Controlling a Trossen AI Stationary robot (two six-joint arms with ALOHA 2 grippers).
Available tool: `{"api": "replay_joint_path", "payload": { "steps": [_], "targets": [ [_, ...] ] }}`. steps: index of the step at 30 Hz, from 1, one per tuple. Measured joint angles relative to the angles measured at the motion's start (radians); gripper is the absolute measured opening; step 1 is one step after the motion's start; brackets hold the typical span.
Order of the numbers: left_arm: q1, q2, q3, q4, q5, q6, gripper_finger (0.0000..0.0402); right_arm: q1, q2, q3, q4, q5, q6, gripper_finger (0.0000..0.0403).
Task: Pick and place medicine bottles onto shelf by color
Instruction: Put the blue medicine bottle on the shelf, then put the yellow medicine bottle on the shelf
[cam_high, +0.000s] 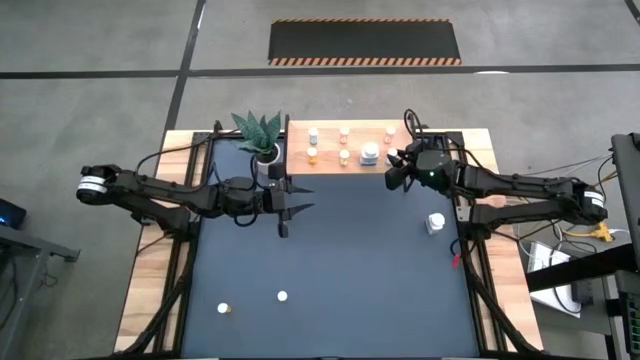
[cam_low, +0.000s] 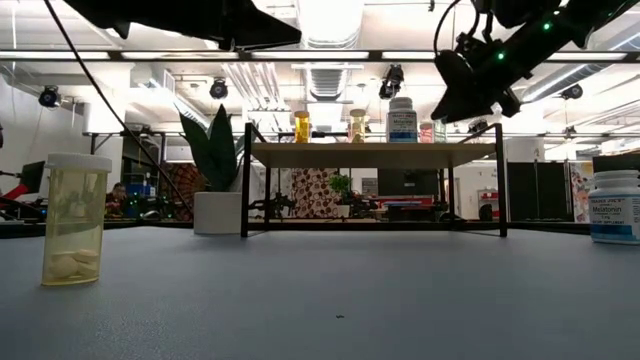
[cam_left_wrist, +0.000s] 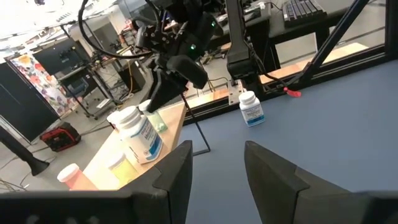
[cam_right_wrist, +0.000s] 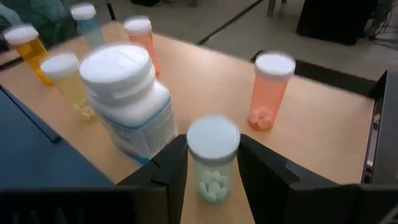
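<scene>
Dark blue table (cam_high: 330, 260) from above: right end effector (cam_high: 398, 172) hovers at the shelf (cam_high: 350, 145)'s right end; left end effector (cam_high: 285, 208), fingers spread and empty, waits near the plant. Right wrist view: its fingers flank a pale green bottle (cam_right_wrist: 212, 158) on the shelf, just beside a large white bottle (cam_right_wrist: 127, 99); whether it is pinched I cannot tell. Lifting away skewed could topple either.

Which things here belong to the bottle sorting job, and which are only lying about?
For the job: shelf; bottles standing on it; white bottle on the table; two small bottles at the table's front.
Lying about: potted plant; small red object.
</scene>
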Motion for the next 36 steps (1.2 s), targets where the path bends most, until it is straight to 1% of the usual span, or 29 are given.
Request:
{"api": "replay_joint_path", "payload": {
  "steps": [6,11,14,16,23,25,27,33,36],
  "targets": [
    [0.000,0.000,0.000,0.000,0.000,0.000,0.0128,0.000,-0.010,-0.003,-0.006,-0.003,-0.014,0.0165],
    [0.000,0.000,0.000,0.000,0.000,-0.001,0.0128,0.000,-0.023,-0.003,-0.011,-0.003,-0.021,0.0188],
    [0.000,0.000,0.000,0.000,0.000,-0.002,0.0128,0.000,-0.049,-0.003,-0.007,-0.003,-0.027,0.0191],
    [-0.001,0.000,0.000,0.000,0.000,-0.002,0.0128,0.000,-0.067,0.006,-0.034,-0.003,-0.034,0.0191],
    [-0.001,0.000,0.000,0.000,0.000,-0.002,0.0128,0.000,-0.090,0.114,-0.149,-0.003,-0.068,0.0190],
    [-0.001,0.000,0.000,0.000,0.000,-0.002,0.0128,0.000,-0.082,0.128,-0.148,-0.003,-0.104,0.0181],
    [-0.001,0.000,0.000,0.000,0.000,-0.002,0.0128,0.001,-0.071,0.130,-0.137,-0.003,-0.128,0.0163],
    [-0.001,0.000,-0.001,0.000,0.000,-0.016,0.0128,0.002,-0.051,0.134,-0.140,-0.010,-0.183,0.0077],
    [-0.007,0.000,-0.001,-0.001,-0.001,-0.088,0.0128,0.010,-0.065,0.160,-0.140,-0.098,-0.241,0.0034]
  ]
}}
